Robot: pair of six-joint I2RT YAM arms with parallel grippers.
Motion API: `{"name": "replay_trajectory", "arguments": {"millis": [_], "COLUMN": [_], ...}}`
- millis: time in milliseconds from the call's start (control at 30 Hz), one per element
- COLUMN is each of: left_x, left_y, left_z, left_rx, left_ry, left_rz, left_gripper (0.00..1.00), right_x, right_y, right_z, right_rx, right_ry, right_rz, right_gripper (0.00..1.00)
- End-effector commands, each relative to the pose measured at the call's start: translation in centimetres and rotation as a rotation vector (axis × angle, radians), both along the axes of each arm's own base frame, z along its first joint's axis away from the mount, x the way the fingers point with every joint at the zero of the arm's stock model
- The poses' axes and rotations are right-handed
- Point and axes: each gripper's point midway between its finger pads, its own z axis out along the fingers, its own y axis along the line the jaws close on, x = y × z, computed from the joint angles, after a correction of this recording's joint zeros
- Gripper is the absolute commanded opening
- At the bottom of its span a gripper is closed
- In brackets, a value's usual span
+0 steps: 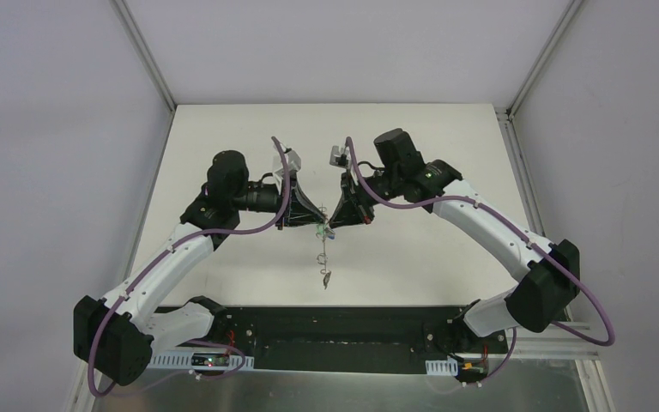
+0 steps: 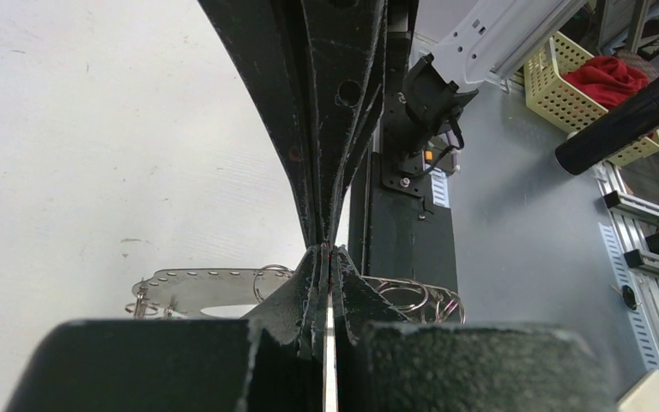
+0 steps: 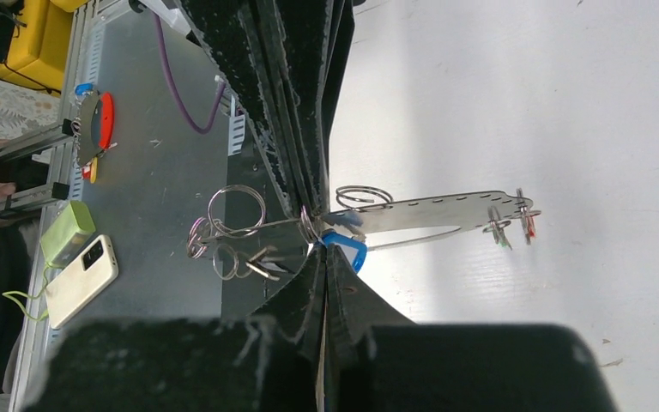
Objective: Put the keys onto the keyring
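Mid-threading, tip to tip above the table. Clamped fully shut with the left gripper on the keyring; pinched shut with the right gripper, apparently on the blue-tagged key. Next up: easing key onto ring, delicately.

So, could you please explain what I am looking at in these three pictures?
Two robot arms, the left arm and right arm, are bolted at a white table. One picture looks down from above; the other two come from cameras on each wrist. Both pairs of jaws are shut and meet tip to tip at a bunch of rings, keys and a holed metal strip. A blue tag sits at the right jaws; exactly what each pinches is hidden.
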Motion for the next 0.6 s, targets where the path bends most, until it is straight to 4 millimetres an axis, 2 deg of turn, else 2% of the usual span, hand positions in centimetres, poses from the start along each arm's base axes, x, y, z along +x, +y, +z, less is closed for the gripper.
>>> {"name": "replay_trajectory", "arguments": {"millis": [0,167,433,567], "left_x": [-0.8,-1.0,-0.7,-0.7], "left_y": [0.0,-0.2,-0.5,-0.4], "left_z": [2.9,3.7,4.0,3.9], "left_rx": [-0.077,-0.107,-0.159,-0.158], "left_ry": [-0.079,-0.083,-0.061,-0.060], "left_rz": [-0.053,-0.062,-0.055,-0.053], "left_gripper": [0.00,0.00,0.00,0.00], "right_x": [-0.4,-0.4,-0.6,-0.8], "right_y": [0.2,0.3,1.0,1.0], "right_z": [1.2,1.2,1.5,1.7], "right_rx": [0.053,0.058,0.073,0.075], "right_ry": [-0.010,0.000,0.039,0.034], "right_rz": [0.027,0.029,0.042,0.050], "right_gripper": [0.00,0.00,0.00,0.09]}}
